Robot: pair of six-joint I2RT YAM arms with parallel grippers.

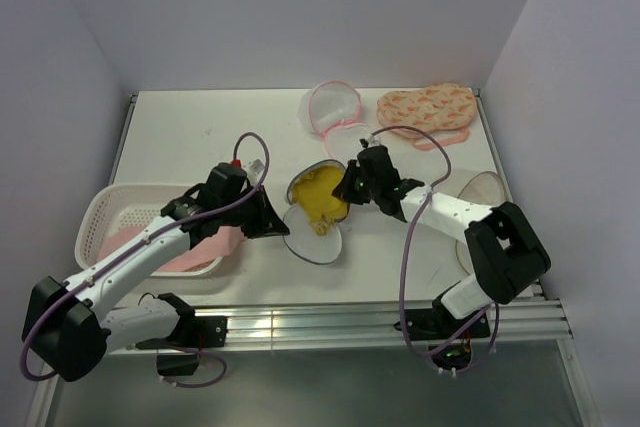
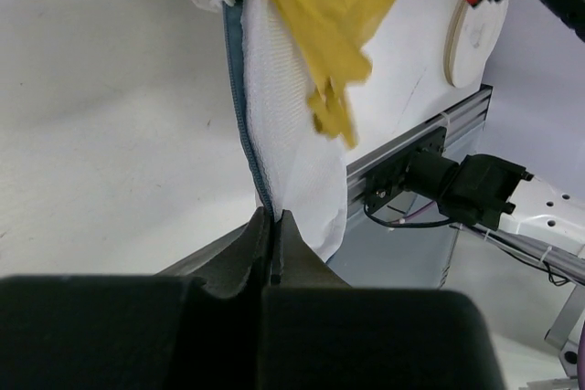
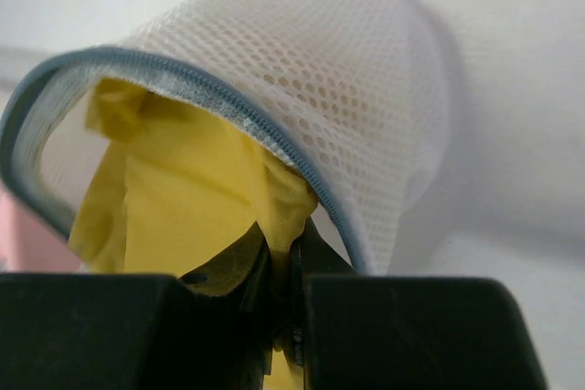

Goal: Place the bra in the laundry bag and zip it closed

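The laundry bag [image 1: 322, 239], white mesh with a grey zip rim, lies open at mid-table. The yellow bra [image 1: 318, 194] sits in its far half and spills over the rim. My left gripper [image 1: 281, 226] is shut on the bag's zip rim [image 2: 249, 139] at the near half's left edge. My right gripper [image 1: 345, 190] is shut on the yellow bra [image 3: 183, 198] just inside the bag's opening. In the left wrist view the bra [image 2: 320, 15] hangs over the white mesh [image 2: 283, 116].
A white basket [image 1: 115, 209] with pink cloth stands at the left. A pink-rimmed mesh bag [image 1: 333, 107] and a peach patterned padded piece [image 1: 428, 107] lie at the back. A beige-rimmed mesh bag sits at the right edge. The aluminium rail [image 1: 380, 312] runs along the front.
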